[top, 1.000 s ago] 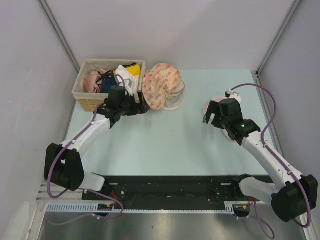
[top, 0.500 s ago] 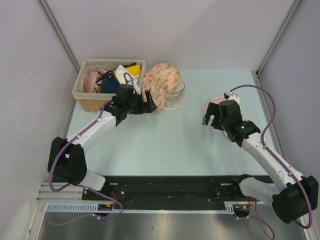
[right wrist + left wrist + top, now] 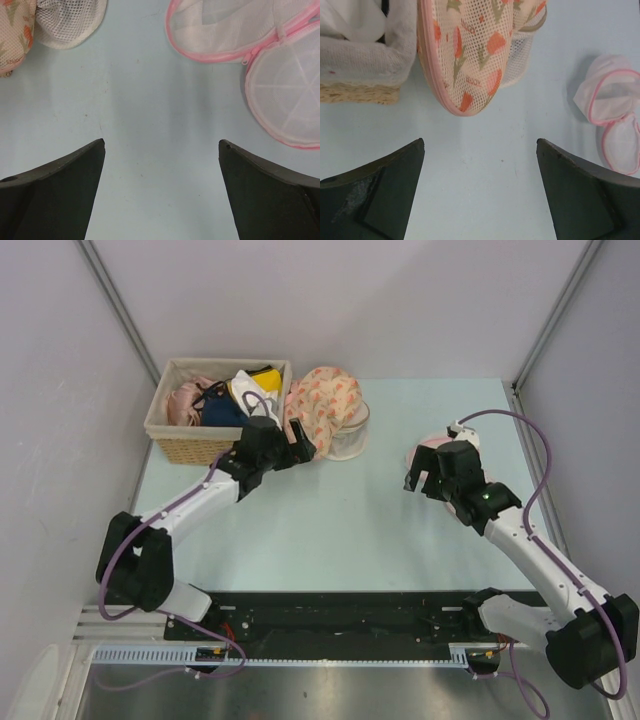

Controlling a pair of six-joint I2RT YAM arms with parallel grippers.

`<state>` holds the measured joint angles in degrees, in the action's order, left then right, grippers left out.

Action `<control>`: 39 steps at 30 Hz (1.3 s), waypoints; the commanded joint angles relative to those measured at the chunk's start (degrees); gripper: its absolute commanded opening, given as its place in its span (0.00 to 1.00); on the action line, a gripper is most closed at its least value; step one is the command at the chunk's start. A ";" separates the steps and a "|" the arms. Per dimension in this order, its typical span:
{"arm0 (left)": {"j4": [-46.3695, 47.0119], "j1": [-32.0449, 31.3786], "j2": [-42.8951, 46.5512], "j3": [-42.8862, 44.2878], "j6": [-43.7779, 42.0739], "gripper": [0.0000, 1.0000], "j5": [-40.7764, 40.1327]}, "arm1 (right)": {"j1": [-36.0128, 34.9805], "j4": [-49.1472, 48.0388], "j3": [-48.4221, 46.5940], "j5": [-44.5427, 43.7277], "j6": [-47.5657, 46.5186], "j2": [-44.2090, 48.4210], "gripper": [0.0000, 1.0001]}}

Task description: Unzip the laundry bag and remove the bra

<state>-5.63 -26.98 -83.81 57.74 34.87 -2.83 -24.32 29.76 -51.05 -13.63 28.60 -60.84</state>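
The laundry bag (image 3: 322, 408) is a cream-peach pouch with pink-red prints and a pink zipper edge. It leans on edge between the basket and a white mesh bag, and looks zipped shut. In the left wrist view its lower rounded end (image 3: 470, 55) hangs just ahead of my open fingers. My left gripper (image 3: 294, 447) (image 3: 480, 142) is open and empty, just short of the pouch's lower left edge. My right gripper (image 3: 422, 478) (image 3: 161, 142) is open and empty over bare table at the right. The bra does not show in any view.
A wicker basket (image 3: 180, 445) (image 3: 360, 92) with pink, navy and yellow-white garments stands left of the pouch. A small white mesh bag (image 3: 352, 435) (image 3: 70, 20) sits behind the pouch. A round white mesh bag with pink rim (image 3: 432, 447) (image 3: 280, 85) (image 3: 615, 115) lies by the right gripper.
My left gripper has moved right, from beside the basket toward the patterned pouch's lower edge. The right arm has barely shifted. Nothing was grasped.
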 commanded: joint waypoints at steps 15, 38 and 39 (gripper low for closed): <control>9.67 -2.90 -7.51 5.10 2.66 0.44 -8.51 | -0.29 1.01 0.42 0.88 -2.23 3.36 1.00; 4.29 -7.38 4.02 -4.74 3.45 1.00 -21.06 | -0.56 -2.42 2.36 5.01 -3.11 3.80 1.00; 4.92 -7.30 3.31 -4.48 4.23 1.00 -21.34 | -0.38 -2.16 2.36 4.93 -3.02 3.97 1.00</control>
<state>-4.62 -34.46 -78.26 53.63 36.51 -19.40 -24.43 29.76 -48.60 -9.56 26.70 -58.00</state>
